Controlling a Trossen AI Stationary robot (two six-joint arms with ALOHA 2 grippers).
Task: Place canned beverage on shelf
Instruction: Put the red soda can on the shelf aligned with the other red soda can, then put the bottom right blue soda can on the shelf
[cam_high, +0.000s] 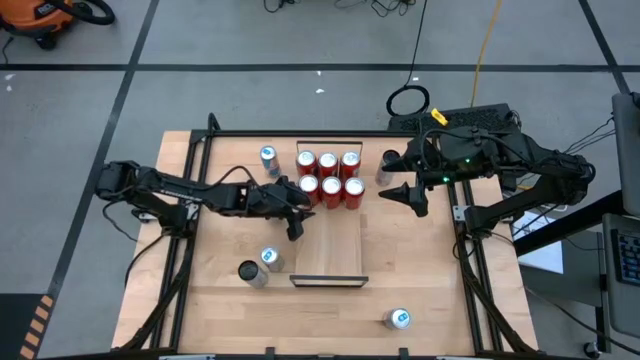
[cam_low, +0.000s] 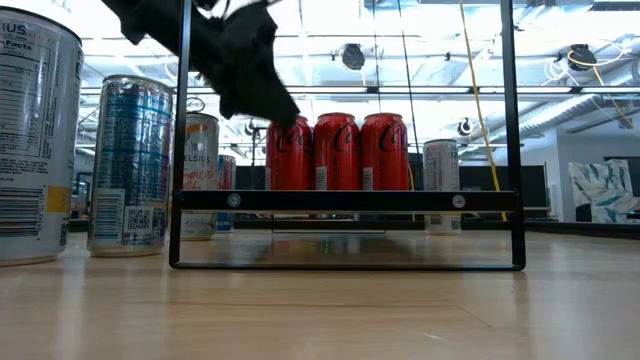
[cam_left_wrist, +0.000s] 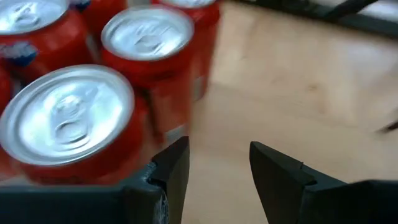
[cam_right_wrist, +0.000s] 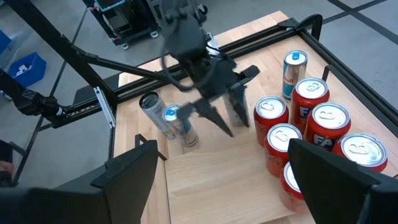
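The left gripper (cam_high: 295, 222) hangs spread and empty beside six red cans (cam_high: 329, 176) on the shelf (cam_high: 330, 250); the right gripper (cam_high: 408, 190) waits spread.

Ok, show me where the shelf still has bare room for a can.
The long light-wood shelf board is bare from the six red cans crowded at its far end to its near lip; the open left end effector hovers at that patch's left edge.
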